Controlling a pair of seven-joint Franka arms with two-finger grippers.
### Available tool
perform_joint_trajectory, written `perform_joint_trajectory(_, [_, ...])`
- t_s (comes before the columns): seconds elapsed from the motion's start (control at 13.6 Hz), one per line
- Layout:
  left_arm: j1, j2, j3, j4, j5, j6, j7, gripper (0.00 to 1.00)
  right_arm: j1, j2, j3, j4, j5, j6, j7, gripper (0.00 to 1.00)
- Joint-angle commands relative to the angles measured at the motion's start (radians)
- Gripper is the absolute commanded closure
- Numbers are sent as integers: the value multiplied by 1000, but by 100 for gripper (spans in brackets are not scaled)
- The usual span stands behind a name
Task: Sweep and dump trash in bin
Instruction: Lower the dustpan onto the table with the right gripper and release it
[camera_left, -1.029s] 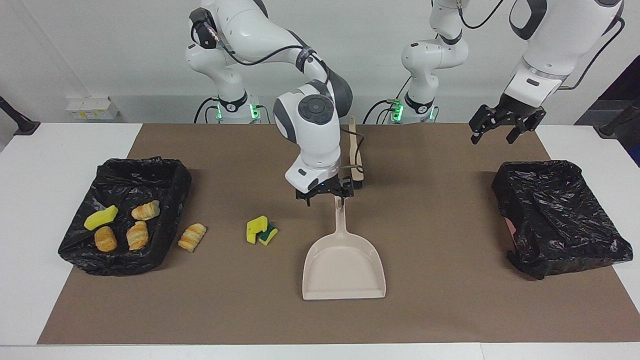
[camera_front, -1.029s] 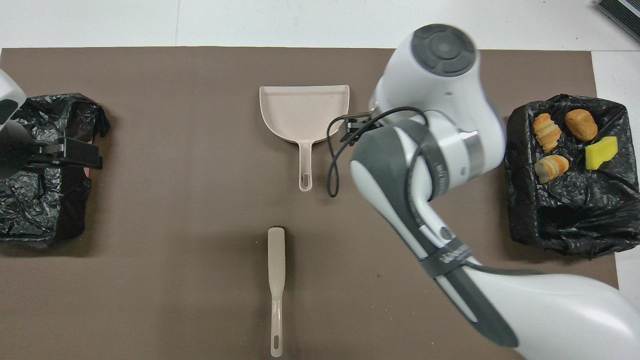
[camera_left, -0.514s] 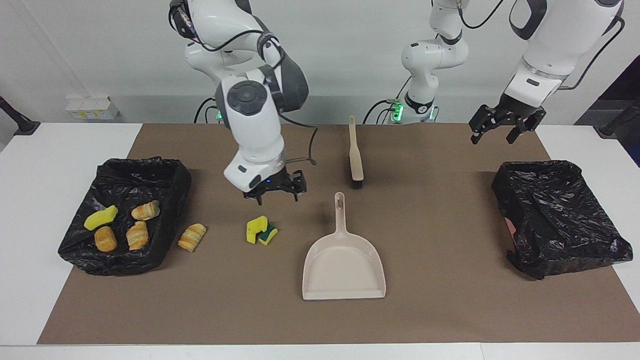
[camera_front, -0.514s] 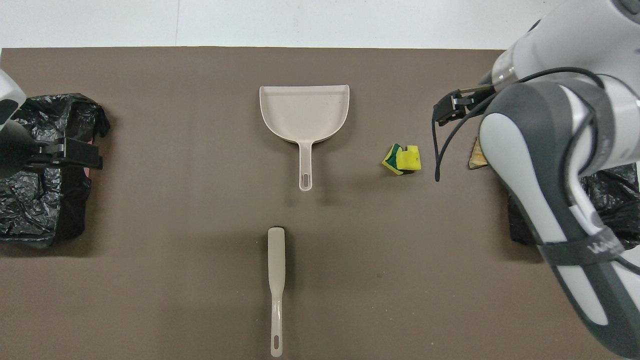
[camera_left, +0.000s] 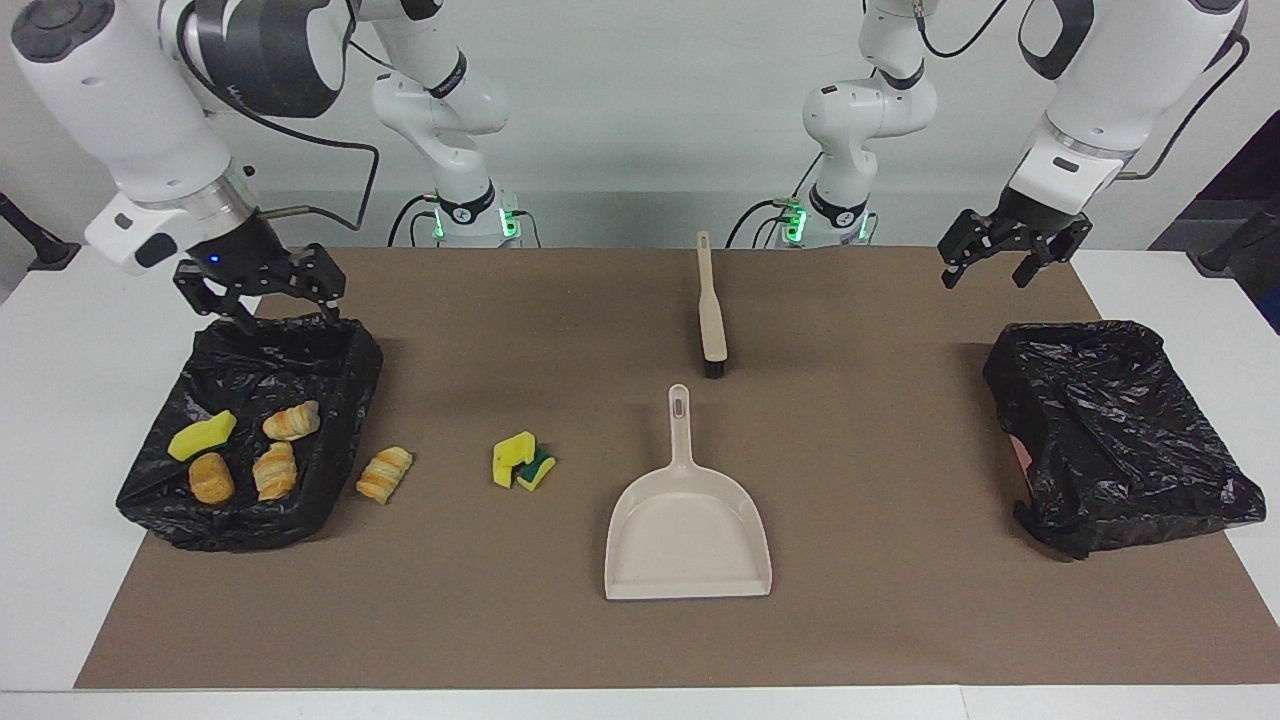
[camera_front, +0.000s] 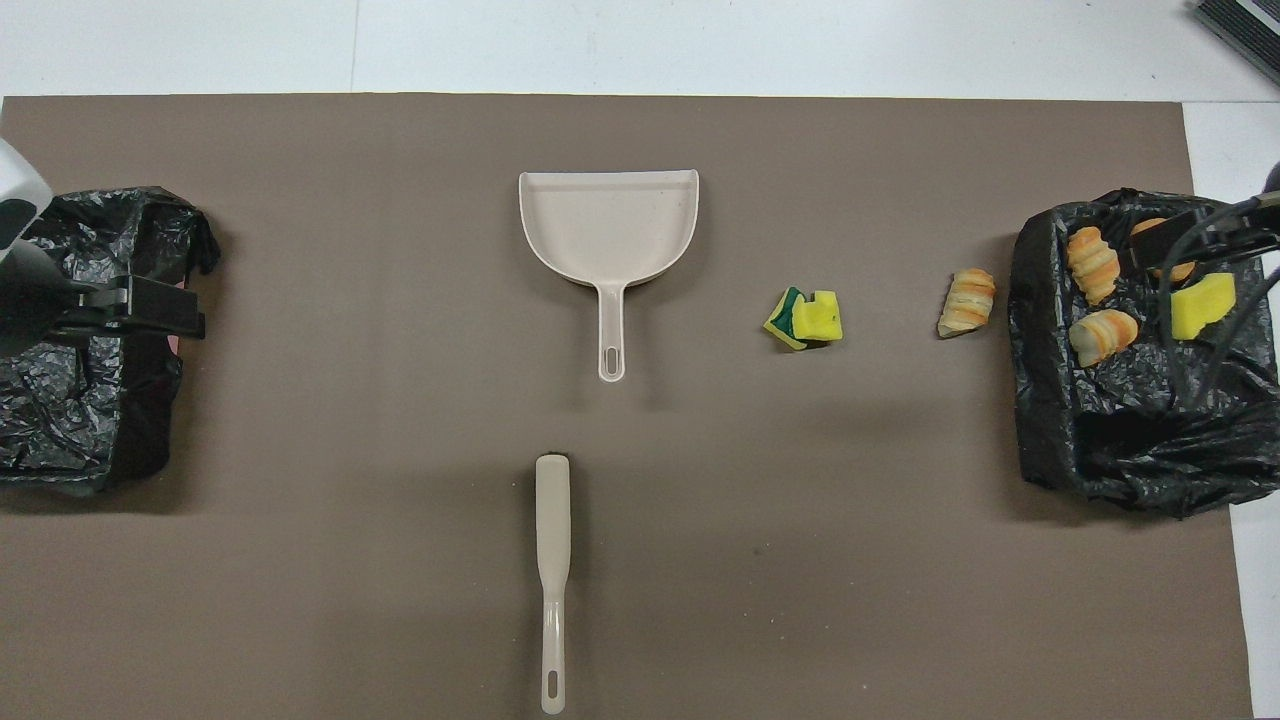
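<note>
Two glossy white arms with dark grey joint caps, looping black cables, green-lit bases, and black two-finger hands: right hand (camera_left: 262, 291), left hand (camera_left: 1011, 256).

A second ago we had our right gripper (camera_left: 262, 288) well above the table near the dustpan (camera_left: 688, 520) handle at mid-table. Since then we have swung it away toward nine o'clock in the facing view and lifted it, empty and spread open, above the bin (camera_left: 345, 340) at the right arm's end.

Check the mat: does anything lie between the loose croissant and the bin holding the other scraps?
Nothing visible does. The croissant lies on bare mat right beside the bin; the sponge and dustpan lie toward mid-table.
</note>
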Motion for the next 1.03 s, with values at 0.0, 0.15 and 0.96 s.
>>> perform_joint_trajectory(0.0, [20,-33,9,7,-2,-38,8,0,16,-69,20,-36,-49,-40,91,0])
perform_joint_trajectory(0.15, [18,-36,11,17,-1,-49,7,0,15,-95,20,-37,-48,-78,85,0])
perform_joint_trajectory(0.96, [21,-42,13,14,0,-47,4,0,22,-230,23,-244,-10,-22,125,0])
